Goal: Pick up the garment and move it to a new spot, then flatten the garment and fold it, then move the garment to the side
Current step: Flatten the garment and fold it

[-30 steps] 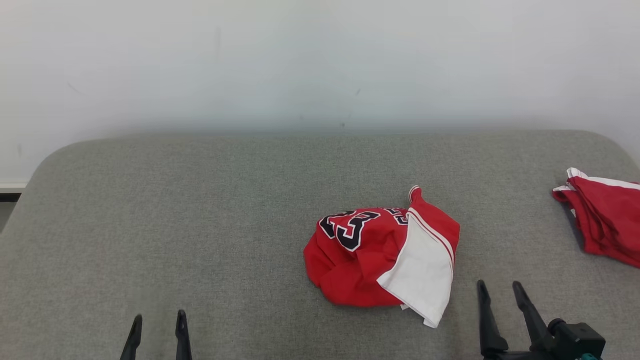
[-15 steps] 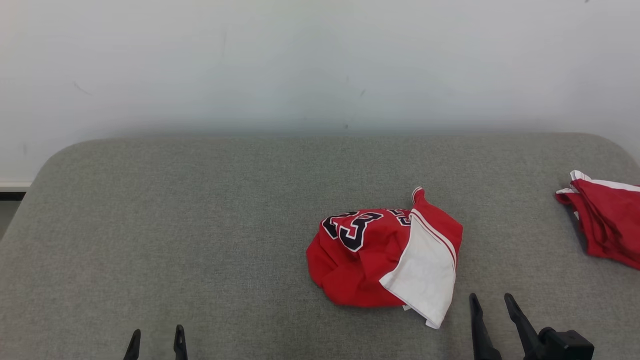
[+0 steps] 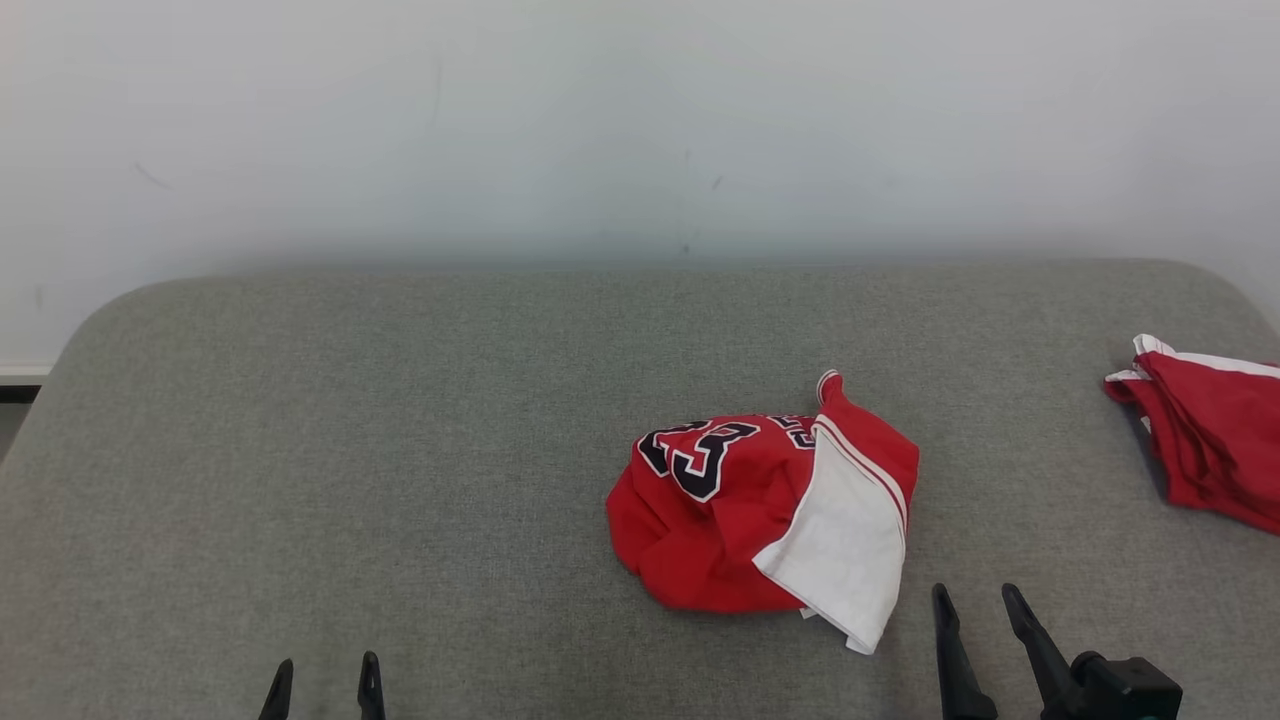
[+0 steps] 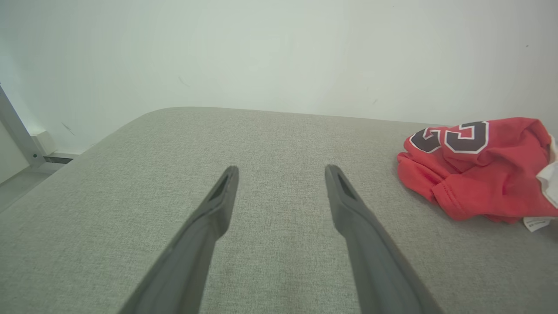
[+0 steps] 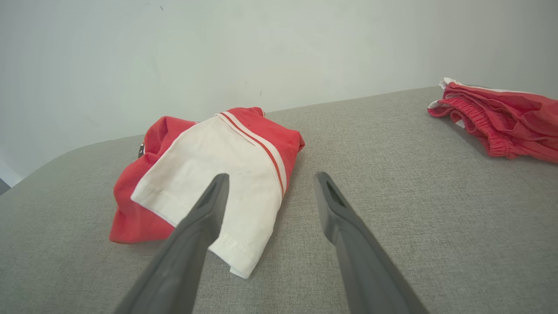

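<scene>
Garment (image 3: 760, 510) pickup looks to me like the step in hand. The red jersey lies crumpled and untouched on the grey padded worktop (image 3: 400, 420), so nothing of the task seems done.

Furthest left, the left tool (image 3: 327, 660) hangs over bare surface, its two dark fingers spread wide and empty. The garment sits well off to its right and somewhat ahead of it. The heap shows dark numerals on its left half, and a white panel edged with red stripes is flopped over its right half.

The right tool (image 3: 975, 592) is near that panel's closest corner, with the heap ahead of it and to its left. Its fingers are parted with nothing between them. Well away to its right, a second red bundle (image 3: 1205, 440) lies at the worktop's edge.

I'd say the next move calls for the left tool to reach forward and rightward and come down on a raised fold. It should pinch enough cloth to lift the whole heap, not just the loose white flap.
</scene>
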Controlling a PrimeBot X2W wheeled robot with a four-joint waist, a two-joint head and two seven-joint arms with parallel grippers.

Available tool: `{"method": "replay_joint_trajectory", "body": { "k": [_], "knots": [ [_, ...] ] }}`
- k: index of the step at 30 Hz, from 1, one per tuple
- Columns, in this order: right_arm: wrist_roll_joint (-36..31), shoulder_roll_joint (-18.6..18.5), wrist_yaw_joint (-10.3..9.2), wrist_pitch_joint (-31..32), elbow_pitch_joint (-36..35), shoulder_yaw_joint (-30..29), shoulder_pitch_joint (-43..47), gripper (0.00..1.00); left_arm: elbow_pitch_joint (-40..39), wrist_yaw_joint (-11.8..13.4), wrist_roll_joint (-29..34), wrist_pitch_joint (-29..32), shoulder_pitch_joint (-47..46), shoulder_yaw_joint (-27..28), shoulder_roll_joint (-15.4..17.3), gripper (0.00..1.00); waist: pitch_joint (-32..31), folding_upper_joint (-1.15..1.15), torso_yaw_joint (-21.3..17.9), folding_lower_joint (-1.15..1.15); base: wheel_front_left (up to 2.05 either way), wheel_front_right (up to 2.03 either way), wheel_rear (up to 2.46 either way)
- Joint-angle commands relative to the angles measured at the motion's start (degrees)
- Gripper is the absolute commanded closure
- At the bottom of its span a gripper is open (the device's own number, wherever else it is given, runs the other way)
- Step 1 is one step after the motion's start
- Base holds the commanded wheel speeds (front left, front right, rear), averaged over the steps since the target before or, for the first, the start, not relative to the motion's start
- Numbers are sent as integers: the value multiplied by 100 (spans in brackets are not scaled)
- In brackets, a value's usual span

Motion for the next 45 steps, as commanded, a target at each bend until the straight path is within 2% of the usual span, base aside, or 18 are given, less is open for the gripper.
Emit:
{"method": "replay_joint_trajectory", "body": {
  "k": [1,9,17,22,27,30,34,40,45],
  "knots": [
    [20,7,-10,-20,4,17,-39,0,18,-2,45,-17,37,17,-23,0,0,0,-9,0,0,0,0],
    [26,10,-10,2,25,84,-89,0,115,-190,62,-17,-276,-299,-48,0,-7,0,-160,0,0,0,0],
    [23,15,-10,10,32,138,-132,0,494,-396,-59,134,-913,-1091,-48,0,13,0,-510,0,0,0,0],
    [36,17,-10,2,49,190,-170,0,662,-455,-247,477,-1544,-1825,-50,0,63,0,-848,0,0,0,0],
    [55,19,-10,-26,82,250,-222,0,1016,-449,-777,1068,-2177,-2587,-18,0,136,0,-1210,0,0,0,0],
    [59,20,-10,-43,101,269,-253,0,1326,-444,-1051,1311,-2480,-2875,27,0,187,0,-1425,0,0,0,0],
    [69,21,-10,-61,110,290,-283,0,1820,-444,-1177,1599,-2752,-2932,34,0,255,0,-1698,0,0,0,0],
    [105,23,-10,-111,134,284,-336,0,2320,-260,-1177,1557,-2973,-2870,23,0,386,0,-1940,0,0,0,0],
    [133,23,-10,-152,177,287,-375,0,2696,119,-1120,1484,-3187,-2726,25,0,456,0,-1982,0,0,0,0]
  ]
}}
